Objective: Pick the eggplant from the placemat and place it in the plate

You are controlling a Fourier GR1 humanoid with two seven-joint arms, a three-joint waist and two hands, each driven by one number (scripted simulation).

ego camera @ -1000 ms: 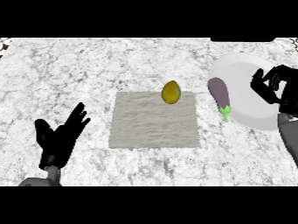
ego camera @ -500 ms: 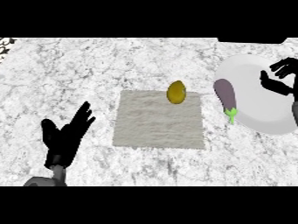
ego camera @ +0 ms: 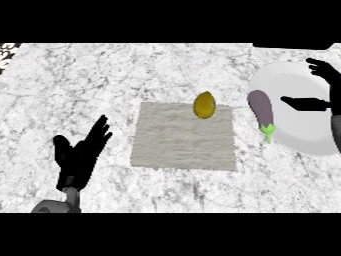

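The right hand [ego camera: 334, 92] had opened beside the eggplant [ego camera: 261, 109] over the last second, fingers spread and holding nothing. The eggplant lay on the left part of the plate [ego camera: 306, 131], so the placing looked done. One eggplant, one plate, one placemat [ego camera: 184, 140], one yellow fruit [ego camera: 205, 105]; the left hand [ego camera: 81, 155] rested open, near left

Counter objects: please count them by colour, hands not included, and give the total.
Purple: 1, the eggplant
Yellow: 1, the lemon-like fruit
White: 1, the plate
Grey-beige: 1, the placemat
Total: 4
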